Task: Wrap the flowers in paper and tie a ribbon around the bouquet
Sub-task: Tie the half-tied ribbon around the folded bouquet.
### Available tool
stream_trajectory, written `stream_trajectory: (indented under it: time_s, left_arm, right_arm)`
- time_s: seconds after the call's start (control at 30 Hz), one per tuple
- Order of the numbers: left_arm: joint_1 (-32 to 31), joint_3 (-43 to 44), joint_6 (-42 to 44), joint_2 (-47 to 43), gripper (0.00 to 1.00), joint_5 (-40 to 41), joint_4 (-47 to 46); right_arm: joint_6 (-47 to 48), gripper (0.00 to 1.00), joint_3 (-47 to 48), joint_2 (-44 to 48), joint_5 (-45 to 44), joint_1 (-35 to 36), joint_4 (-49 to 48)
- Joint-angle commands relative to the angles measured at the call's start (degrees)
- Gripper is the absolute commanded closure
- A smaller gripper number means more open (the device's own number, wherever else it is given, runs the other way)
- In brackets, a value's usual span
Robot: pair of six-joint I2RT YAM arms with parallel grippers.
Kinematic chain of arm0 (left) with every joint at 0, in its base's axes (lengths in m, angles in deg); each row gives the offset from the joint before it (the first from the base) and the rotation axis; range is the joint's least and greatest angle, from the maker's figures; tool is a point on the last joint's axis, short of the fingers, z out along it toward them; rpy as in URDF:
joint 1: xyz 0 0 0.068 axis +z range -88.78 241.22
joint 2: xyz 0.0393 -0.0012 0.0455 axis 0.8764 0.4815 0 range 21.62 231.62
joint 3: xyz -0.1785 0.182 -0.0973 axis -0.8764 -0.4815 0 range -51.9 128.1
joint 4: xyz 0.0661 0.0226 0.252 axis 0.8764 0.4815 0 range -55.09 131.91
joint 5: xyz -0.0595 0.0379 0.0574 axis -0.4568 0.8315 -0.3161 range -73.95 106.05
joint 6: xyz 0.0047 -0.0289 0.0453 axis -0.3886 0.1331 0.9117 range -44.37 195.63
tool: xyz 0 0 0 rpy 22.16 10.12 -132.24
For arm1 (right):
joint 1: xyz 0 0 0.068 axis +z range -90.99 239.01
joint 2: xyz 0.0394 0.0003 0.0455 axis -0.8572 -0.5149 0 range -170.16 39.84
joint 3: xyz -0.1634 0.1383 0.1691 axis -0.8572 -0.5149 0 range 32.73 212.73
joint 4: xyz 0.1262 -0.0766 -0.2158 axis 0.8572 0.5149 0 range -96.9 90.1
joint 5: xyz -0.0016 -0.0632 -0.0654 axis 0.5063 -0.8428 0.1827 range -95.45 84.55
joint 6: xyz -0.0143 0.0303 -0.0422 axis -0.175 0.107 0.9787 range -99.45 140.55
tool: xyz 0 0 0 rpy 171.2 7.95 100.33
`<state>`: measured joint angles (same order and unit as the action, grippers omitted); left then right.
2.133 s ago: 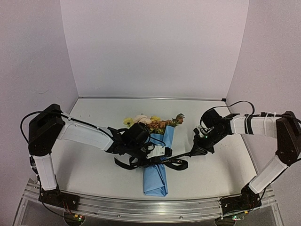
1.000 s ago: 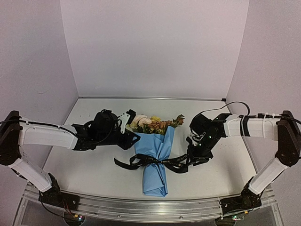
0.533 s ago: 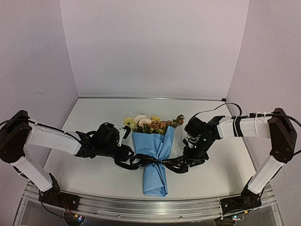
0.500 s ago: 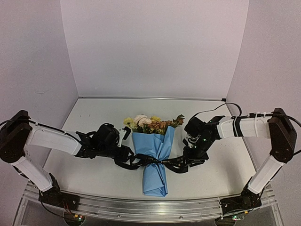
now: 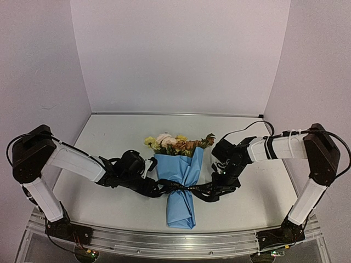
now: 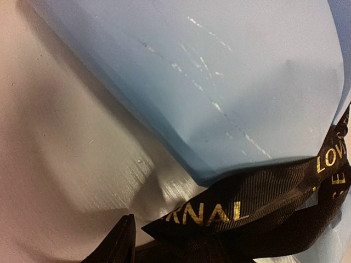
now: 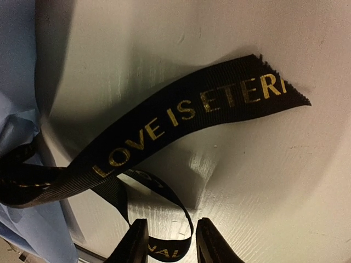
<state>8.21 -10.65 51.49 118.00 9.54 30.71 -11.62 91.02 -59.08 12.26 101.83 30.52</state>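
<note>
Nearly done: we see the bouquet (image 5: 184,170) lying mid-table (image 5: 104,137), flowers (image 5: 174,143) toward the back wall, the paper (image 5: 181,211) already wrapped into a cone and the ribbon (image 5: 192,188) crossed round its waist. We judge the tying to be in hand. Next, each tail needs a firm pinch and an outward pull to tighten the knot. The right fingers (image 7: 134,241) stand partly apart astride a ribbon loop just beside the cone. The left fingers (image 6: 123,241) sit at the ribbon's left side, but we cannot tell their gap.
</note>
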Motion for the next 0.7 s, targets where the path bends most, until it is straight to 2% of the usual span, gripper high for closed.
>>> stream_trajectory:
  time_s: [0.0,0.1,0.17,0.3,0.43,0.67]
  left_arm:
    - [-0.57,2.61,-0.79,1.85,0.58,-0.13,-0.65]
    - [-1.04,3.74,-1.17,2.87,0.66,0.84,0.21]
    - [-1.28,4.20,-1.39,3.13,0.77,1.80,0.97]
    - [-1.30,3.76,-2.72,1.90,0.99,5.20,2.72]
    - [-1.23,2.39,-4.23,-0.68,1.00,11.52,5.35]
    - [0.21,1.09,-6.91,-3.15,1.00,16.44,10.44]
  right_arm:
    - [-1.16,0.77,0.17,-0.76,-1.45,0.40,-1.02]
    - [-1.72,0.92,0.16,-0.91,-1.36,0.41,-1.04]
    - [-2.12,1.00,0.08,-0.93,-1.43,0.41,-1.03]
    - [-2.89,1.00,-0.36,-0.57,-1.85,0.43,-0.92]
    - [-3.31,1.00,-1.32,0.88,-5.09,0.57,0.54]
    - [-4.20,1.00,-5.50,3.60,-10.34,0.72,1.86]
